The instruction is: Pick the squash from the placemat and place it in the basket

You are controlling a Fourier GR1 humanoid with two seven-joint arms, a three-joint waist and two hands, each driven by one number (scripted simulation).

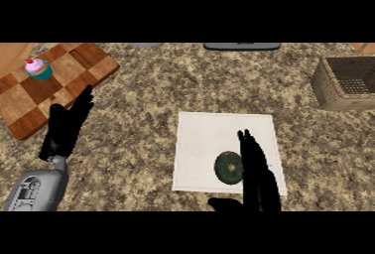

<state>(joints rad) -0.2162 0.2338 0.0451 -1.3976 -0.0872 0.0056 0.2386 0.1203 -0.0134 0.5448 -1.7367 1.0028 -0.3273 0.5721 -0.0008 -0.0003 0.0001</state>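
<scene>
Counter (147,144), speckled brown stone, as I see it from the head view.

Item 1: placemat (219,134), white, just right of centre, lying flat.

Item 2: squash (228,167), dark green and round, on the placemat's lower half, at about 5 o'clock from centre. It sits on the mat, not lifted.

Item 3: right hand (256,173), black, coming in from 6 o'clock. I see its fingers straight and pointing toward 12, laid along the squash's right edge, the thumb spread out to the left below it. Open, gripping nothing. I cannot tell whether it touches the squash or hangs above it.

Item 4: left hand (67,126), at 9 o'clock, fingers straight and pointing up, open, holding nothing, partly over the board's lower edge.

Item 5: basket (338,94), wicker, at 2 o'clock, well apart from the mat.

Item 6: board (44,99), chequered wood, at 10 o'clock.

Item 7: cupcake (37,68), pink top, teal cup, upright on the board.
</scene>
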